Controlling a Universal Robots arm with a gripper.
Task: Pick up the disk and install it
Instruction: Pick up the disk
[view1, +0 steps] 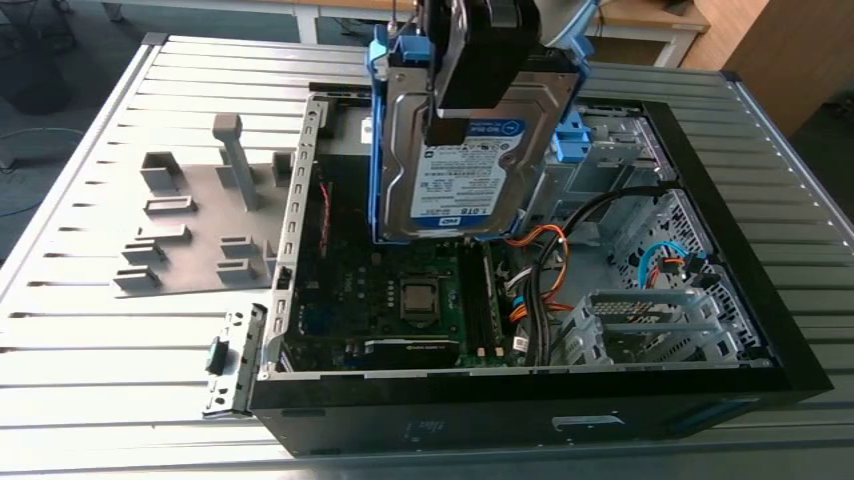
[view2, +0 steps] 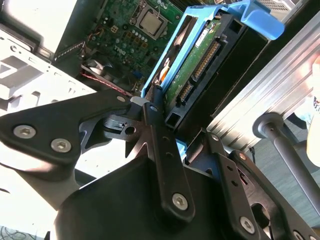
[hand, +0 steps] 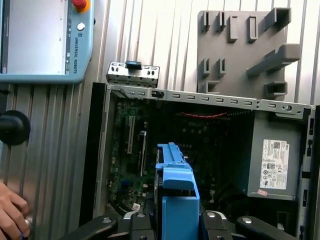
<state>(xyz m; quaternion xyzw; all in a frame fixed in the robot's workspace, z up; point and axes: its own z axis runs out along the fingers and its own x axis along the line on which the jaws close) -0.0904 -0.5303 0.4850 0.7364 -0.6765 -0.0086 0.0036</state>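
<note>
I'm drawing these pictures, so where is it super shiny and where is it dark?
Exterior view: the ribbed table glares white, while the computer case is dark inside. Second wrist view: bare sheet metal washes out to white; the disk in the gripper is unevenly lit. First wrist view: the case's inside lies in shadow, the grey plate softly lit.

printed label (view1: 470, 165) on the disk (view1: 400, 190), another on the power supply (hand: 260, 130).
</note>
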